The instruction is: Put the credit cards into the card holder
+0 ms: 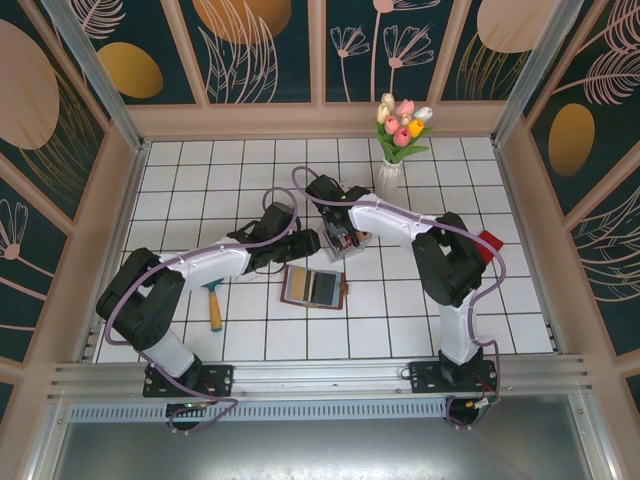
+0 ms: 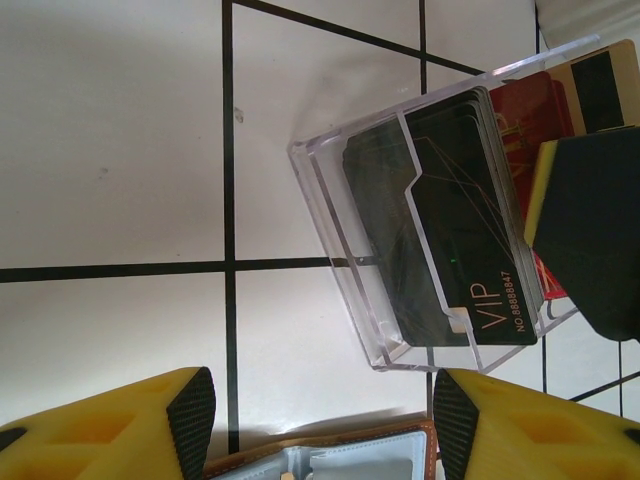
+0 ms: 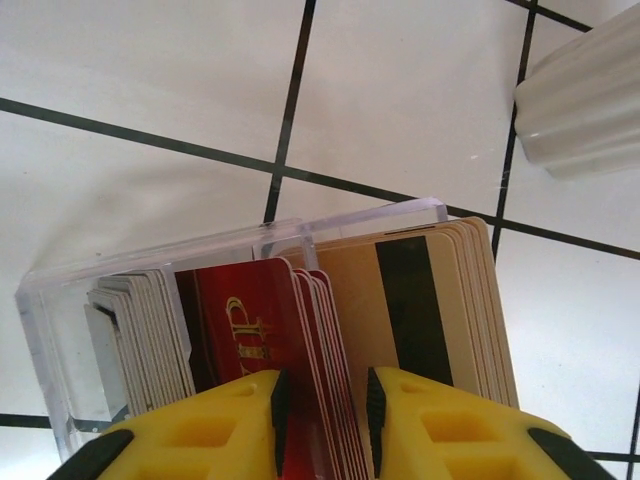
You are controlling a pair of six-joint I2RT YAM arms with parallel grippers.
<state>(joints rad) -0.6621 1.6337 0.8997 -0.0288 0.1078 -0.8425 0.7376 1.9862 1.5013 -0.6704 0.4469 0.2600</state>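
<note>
A clear plastic box holds upright credit cards: black VIP cards, red cards, tan cards with a black stripe, and pale grey ones. My right gripper reaches into the box. Its jaws straddle the stack of red cards, the left pad against the front card and a thin gap at the right pad. The brown card holder lies open on the tiles in front of the box. My left gripper is partly open over the tile beside the box, with the card holder's edge below it.
A white vase of tulips stands just behind the box, its base close to the right gripper. A toy shovel with a wooden handle lies left of the card holder. A red object sits to the right of the right arm.
</note>
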